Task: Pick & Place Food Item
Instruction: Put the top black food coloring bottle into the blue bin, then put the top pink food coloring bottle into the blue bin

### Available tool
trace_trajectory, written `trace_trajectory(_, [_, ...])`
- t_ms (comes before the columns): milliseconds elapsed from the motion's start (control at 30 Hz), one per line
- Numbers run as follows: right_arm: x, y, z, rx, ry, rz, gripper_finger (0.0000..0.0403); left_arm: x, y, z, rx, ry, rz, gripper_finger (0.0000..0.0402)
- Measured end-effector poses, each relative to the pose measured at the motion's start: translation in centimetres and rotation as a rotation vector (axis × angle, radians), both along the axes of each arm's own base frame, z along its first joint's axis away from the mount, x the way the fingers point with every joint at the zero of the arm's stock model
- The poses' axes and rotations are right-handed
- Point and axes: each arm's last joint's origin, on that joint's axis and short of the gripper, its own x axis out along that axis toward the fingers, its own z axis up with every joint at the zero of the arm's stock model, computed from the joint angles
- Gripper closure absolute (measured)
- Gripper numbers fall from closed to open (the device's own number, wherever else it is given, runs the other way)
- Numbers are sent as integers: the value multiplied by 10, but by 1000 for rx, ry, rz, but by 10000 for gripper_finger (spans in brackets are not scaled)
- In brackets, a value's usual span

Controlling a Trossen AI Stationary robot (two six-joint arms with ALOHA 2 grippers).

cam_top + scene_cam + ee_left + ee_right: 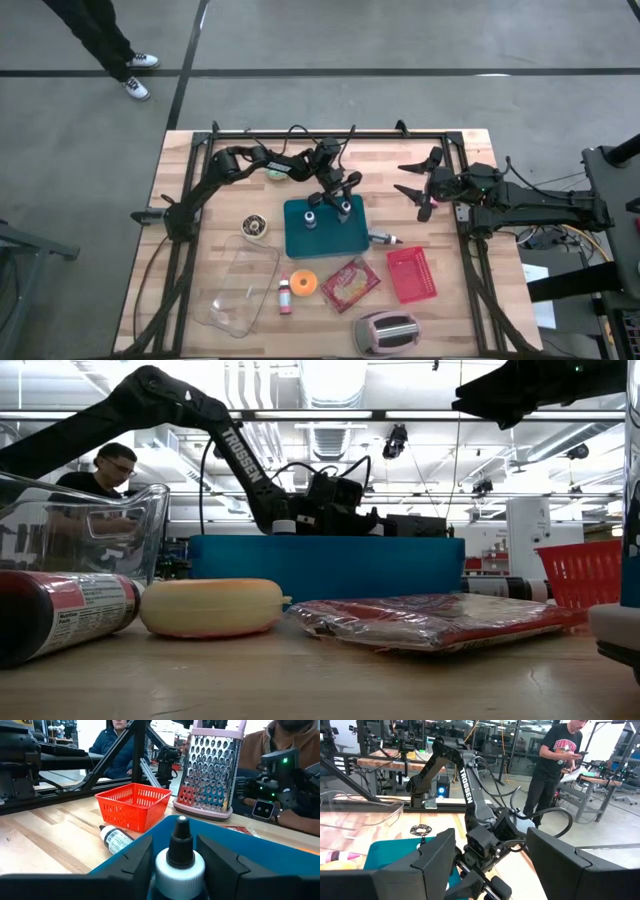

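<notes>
The room was a big workshop with bright ceiling lights, and a person (559, 757) in a black T-shirt stood behind the wooden table (440, 315). On the table lay a blue tray (325, 237) with two small dropper bottles standing in it. The left gripper (337, 190) was at the tray's far edge, its fingers open on both sides of one white bottle with a black cap (178, 862); I could not tell if they touched it. The right gripper (416, 189) hovered partly open over the right part of the table, holding nothing. Near the tray were a red basket (412, 274), a metal grater (210, 769), a round yellow-orange food piece (303, 283), a red packet in clear plastic (349, 283) and a clear container (240, 289).
</notes>
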Motion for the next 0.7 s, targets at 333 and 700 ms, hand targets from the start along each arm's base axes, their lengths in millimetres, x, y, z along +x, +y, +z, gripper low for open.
trace_trajectory(333, [0,0,-1,1,6,0,163,2,-1,8,8,-22,-9,256])
trace_trajectory(700, [0,0,-1,1,7,2,163,0,-1,33,25,-63,-10,258])
